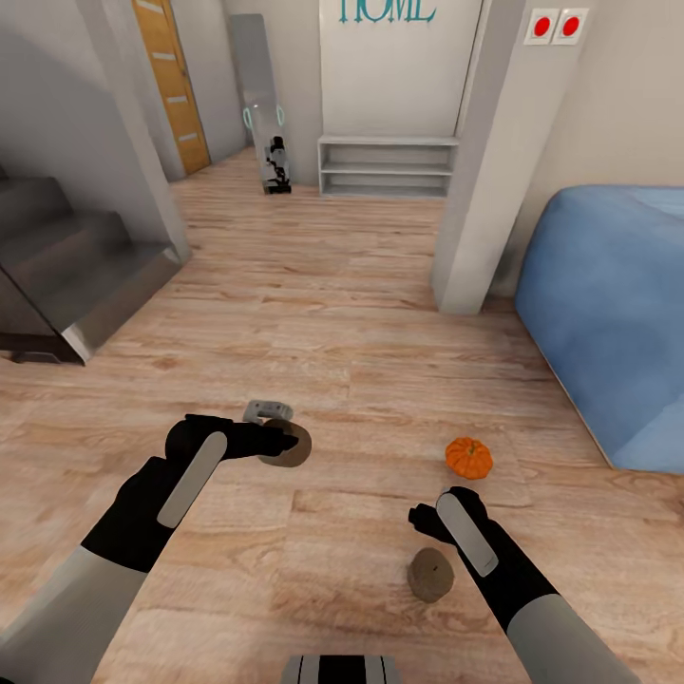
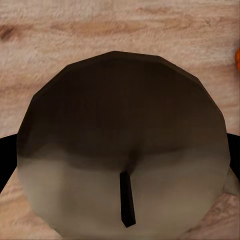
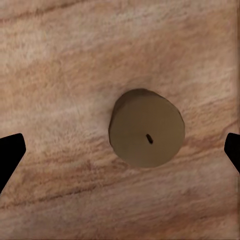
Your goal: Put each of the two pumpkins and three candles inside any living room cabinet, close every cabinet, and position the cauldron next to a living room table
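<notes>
My left gripper hangs over the wood floor, shut on a grey-brown candle. In the left wrist view that candle sits close up with its dark wick, black fingers at its sides. A second candle stands upright on the floor. My right gripper is just above it, open. The right wrist view shows this candle from above, between the spread fingertips and apart from them. An orange pumpkin rests on the floor just beyond the right gripper.
A blue upholstered piece fills the right side, with a white pillar beside it. Grey stairs rise at the left. A white open shelf unit and an orange door stand at the far end.
</notes>
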{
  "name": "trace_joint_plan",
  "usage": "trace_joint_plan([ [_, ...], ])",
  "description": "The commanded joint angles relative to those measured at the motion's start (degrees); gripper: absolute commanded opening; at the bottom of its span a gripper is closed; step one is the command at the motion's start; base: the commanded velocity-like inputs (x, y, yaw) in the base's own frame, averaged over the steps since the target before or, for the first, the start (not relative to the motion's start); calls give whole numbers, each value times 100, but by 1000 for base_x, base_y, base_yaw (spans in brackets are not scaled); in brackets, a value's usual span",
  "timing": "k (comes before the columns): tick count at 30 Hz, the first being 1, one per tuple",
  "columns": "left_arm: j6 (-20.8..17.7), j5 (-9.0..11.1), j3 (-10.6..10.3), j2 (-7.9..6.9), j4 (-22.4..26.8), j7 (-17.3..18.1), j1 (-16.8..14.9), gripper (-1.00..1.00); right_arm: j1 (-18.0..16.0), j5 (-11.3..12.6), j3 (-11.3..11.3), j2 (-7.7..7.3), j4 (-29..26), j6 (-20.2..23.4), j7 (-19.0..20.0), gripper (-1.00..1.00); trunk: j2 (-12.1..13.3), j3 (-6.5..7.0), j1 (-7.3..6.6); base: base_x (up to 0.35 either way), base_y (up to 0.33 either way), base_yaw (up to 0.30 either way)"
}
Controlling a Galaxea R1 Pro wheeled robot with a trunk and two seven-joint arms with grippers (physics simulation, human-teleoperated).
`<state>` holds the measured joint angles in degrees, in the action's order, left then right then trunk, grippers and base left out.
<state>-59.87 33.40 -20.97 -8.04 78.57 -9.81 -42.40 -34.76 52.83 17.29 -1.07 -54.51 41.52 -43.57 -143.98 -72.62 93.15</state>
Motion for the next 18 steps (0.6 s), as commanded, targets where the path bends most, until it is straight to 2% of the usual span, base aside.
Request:
trace_joint_plan([
  [1,-13,59,-12,-5,7,-56,-5,-100,-5,52,22,-7,-5,5,-55,100,-2,-5,0,42,-38,0],
  [9,-13,68,-12,-5,7,-56,-4,-100,-5,42,26,-14,87,2,-55,100,-2,-5,0,14,-12,0],
  [12,-13,69,-12,-5,8,-56,0,-100,-5,-24,100,-14,124,-80,-51,100,-2,-5,0,2,-1,0],
  [14,-13,68,-14,-5,12,-56,0,-100,-5,-135,213,-15,195,-314,-6,100,-5,-49,5,0,0,0],
  [18,-13,65,-16,-5,15,-56,2,-100,-11,-213,270,-15,309,-461,181,100,-10,-138,15,0,0,0],
])
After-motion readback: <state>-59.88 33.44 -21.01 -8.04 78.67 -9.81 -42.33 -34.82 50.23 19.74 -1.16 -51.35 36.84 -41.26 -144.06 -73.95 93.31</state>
